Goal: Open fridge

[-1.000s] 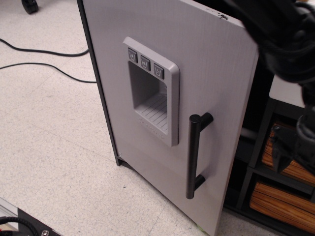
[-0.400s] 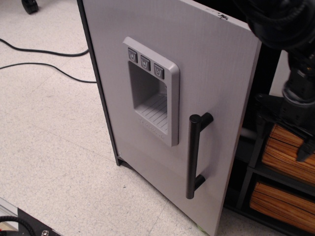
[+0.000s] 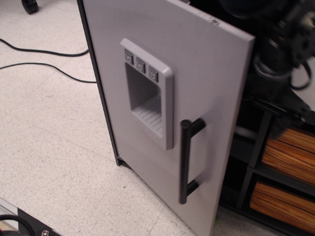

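The fridge's light-grey door fills the middle of the view and stands ajar, hinged on the black frame at its left. It has a moulded three-button dispenser recess and a vertical black bar handle. My arm is a dark, blurred mass at the upper right, just behind the door's free edge. Its fingers are blurred and partly behind the door, but they are wide open. Nothing touches the bar handle.
A black shelf unit with wood-grain orange drawers stands right of the fridge, close behind the door's free edge. Black cables lie on the pale floor at the left. A black part sits at the bottom left corner.
The door's free edge and handle have swung left and toward the camera, widening the gap. My arm has moved up and left, closer behind the door's edge.
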{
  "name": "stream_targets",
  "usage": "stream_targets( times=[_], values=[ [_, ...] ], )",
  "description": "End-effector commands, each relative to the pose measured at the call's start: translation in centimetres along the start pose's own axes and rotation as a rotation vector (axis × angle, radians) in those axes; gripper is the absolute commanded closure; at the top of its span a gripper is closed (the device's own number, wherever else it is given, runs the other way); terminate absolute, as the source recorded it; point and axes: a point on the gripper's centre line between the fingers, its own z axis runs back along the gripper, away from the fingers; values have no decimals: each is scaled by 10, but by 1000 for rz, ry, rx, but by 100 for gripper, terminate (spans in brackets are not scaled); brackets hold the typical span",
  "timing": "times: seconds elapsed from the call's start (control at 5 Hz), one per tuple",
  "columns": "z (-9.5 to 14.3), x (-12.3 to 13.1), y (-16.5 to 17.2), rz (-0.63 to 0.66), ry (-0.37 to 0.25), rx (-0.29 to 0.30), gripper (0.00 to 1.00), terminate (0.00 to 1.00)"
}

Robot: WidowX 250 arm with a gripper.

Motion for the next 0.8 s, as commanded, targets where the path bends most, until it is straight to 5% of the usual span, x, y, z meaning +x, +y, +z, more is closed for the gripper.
stream_targets(
  times=[0.0, 0.6],
  values=[
    [50, -29, 41, 48, 33, 34, 0, 0],
    [32, -100, 84, -97, 123, -37, 0, 0]
  ],
)
